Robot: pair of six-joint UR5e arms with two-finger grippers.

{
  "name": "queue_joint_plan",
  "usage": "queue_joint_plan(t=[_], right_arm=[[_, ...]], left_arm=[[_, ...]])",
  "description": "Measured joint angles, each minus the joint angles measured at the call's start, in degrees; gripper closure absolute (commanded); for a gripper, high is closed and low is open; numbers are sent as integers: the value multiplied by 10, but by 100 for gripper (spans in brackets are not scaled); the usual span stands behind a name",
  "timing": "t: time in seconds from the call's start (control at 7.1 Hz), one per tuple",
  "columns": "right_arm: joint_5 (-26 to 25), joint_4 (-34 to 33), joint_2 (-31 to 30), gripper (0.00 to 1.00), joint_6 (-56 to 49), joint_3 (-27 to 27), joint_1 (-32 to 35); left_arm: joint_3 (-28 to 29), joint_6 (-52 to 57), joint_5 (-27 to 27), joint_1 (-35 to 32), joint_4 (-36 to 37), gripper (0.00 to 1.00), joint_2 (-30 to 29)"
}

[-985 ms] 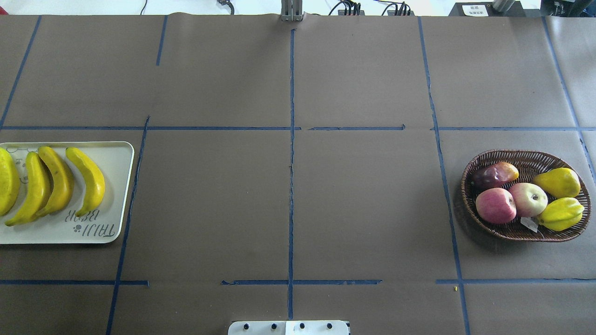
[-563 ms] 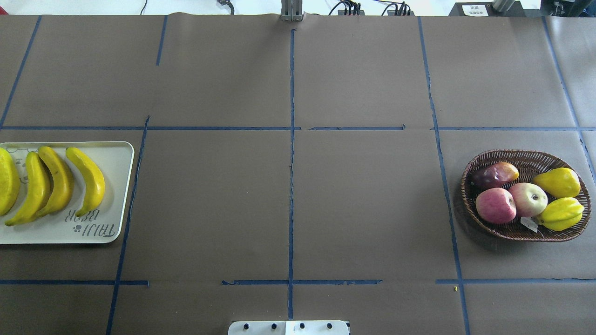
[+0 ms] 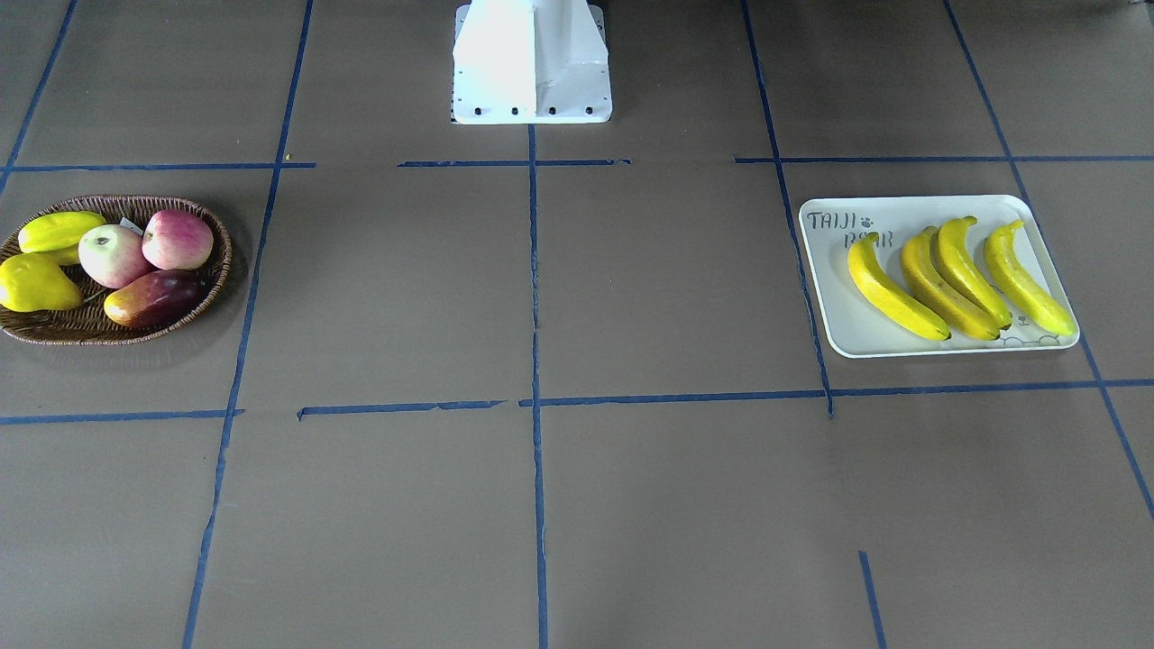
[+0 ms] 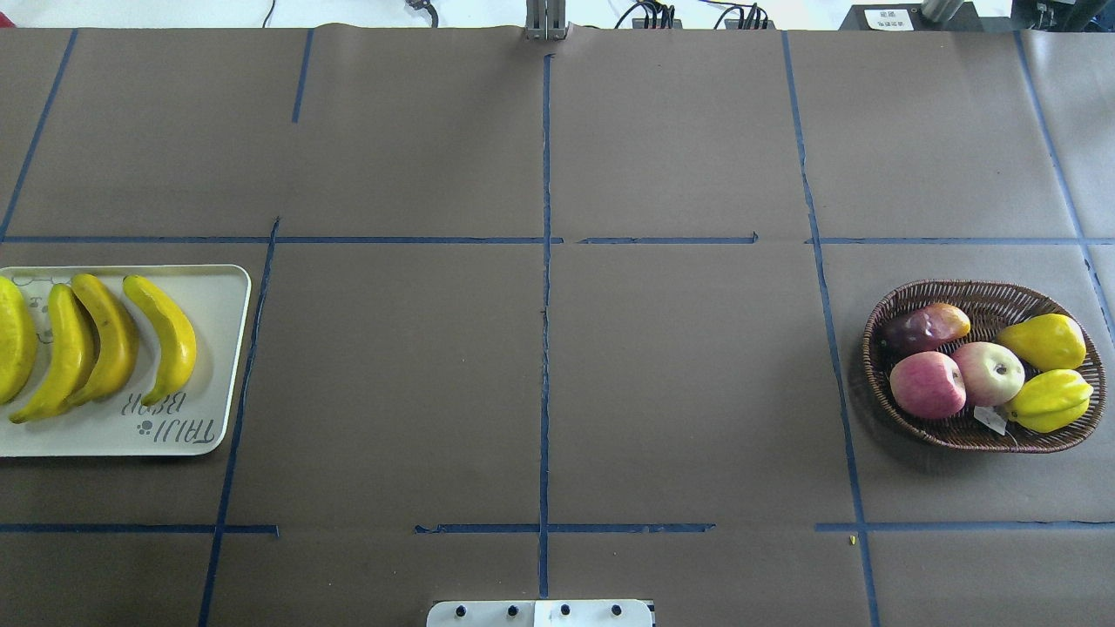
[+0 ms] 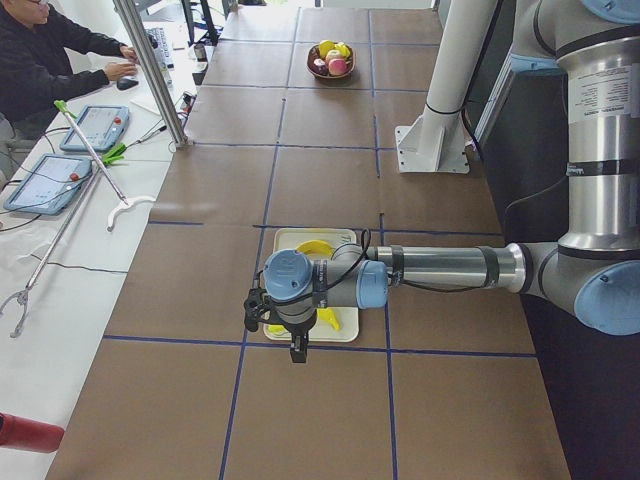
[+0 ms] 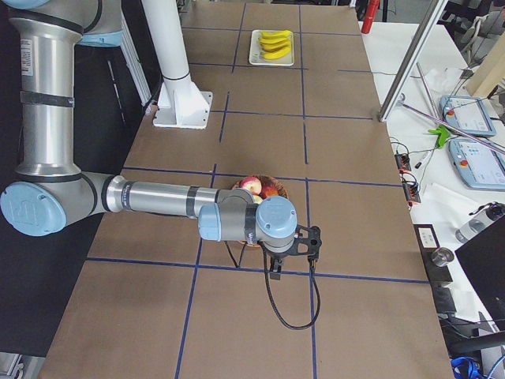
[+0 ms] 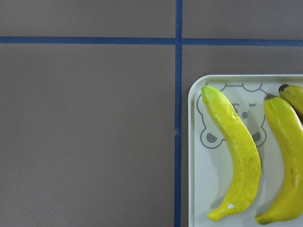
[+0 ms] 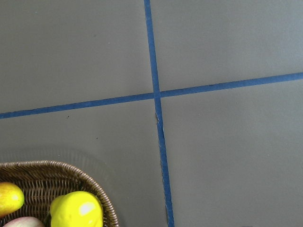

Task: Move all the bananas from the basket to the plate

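"taiji bear" printed on the plate (image 3: 834, 297).

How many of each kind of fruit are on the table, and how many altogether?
Bananas: 4
Apples: 2
Short yellow fruits: 2
Mango: 1
Total: 9

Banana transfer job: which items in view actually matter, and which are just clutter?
Job: four bananas, all lying on the plate; the basket, with no bananas left in it.

Lying about: two apples, mango, yellow pear and ridged yellow fruit, all in the basket; two tablets on the side bench.
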Motion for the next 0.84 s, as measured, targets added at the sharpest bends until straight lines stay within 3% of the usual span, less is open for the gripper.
queue_joint_plan(t=[0.84], right_arm=[[-23, -53, 3, 0, -62, 6, 12]], left_arm=[[1, 0, 0, 0, -2, 0, -3]])
